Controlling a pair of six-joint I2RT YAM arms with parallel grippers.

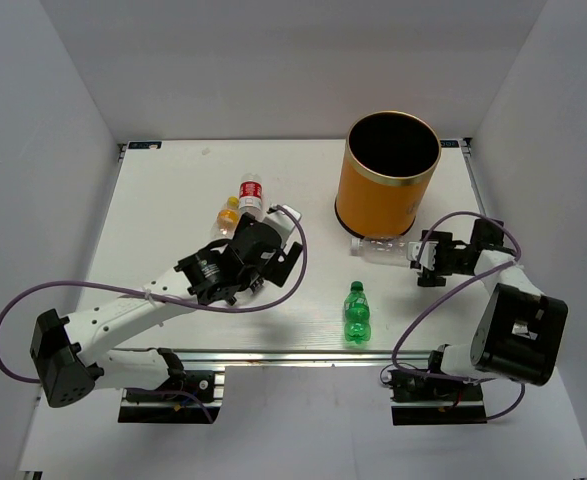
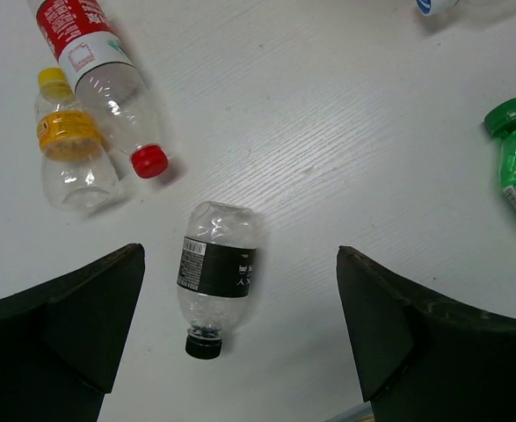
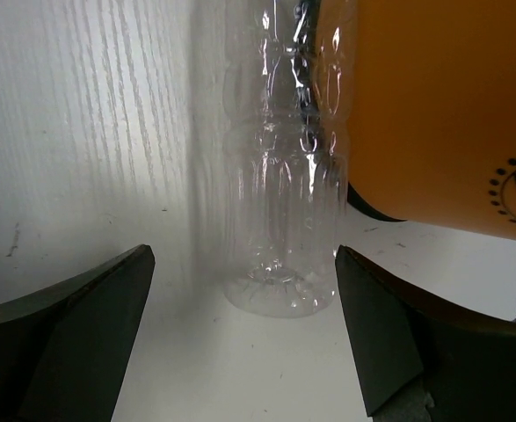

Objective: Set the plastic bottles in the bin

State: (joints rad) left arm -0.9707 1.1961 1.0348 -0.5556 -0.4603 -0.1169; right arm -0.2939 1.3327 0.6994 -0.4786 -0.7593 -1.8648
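The orange bin [image 1: 388,190] stands at the back right. A clear bottle [image 1: 378,247] lies against its base; in the right wrist view this clear bottle [image 3: 279,202] lies beside the bin wall [image 3: 442,105]. My right gripper [image 3: 244,334] is open just short of the bottle's bottom end, empty. My left gripper [image 2: 240,338] is open above a black-labelled bottle [image 2: 215,272] lying on the table, without touching it. A red-labelled bottle [image 2: 99,70] and a yellow-capped bottle [image 2: 69,145] lie side by side beyond it. A green bottle [image 1: 356,312] lies near the front edge.
White walls close in the table [image 1: 173,200] at the back and on both sides. The left arm [image 1: 143,300] stretches across the front left. A blue-capped bottle end [image 2: 438,5] shows at the top edge of the left wrist view.
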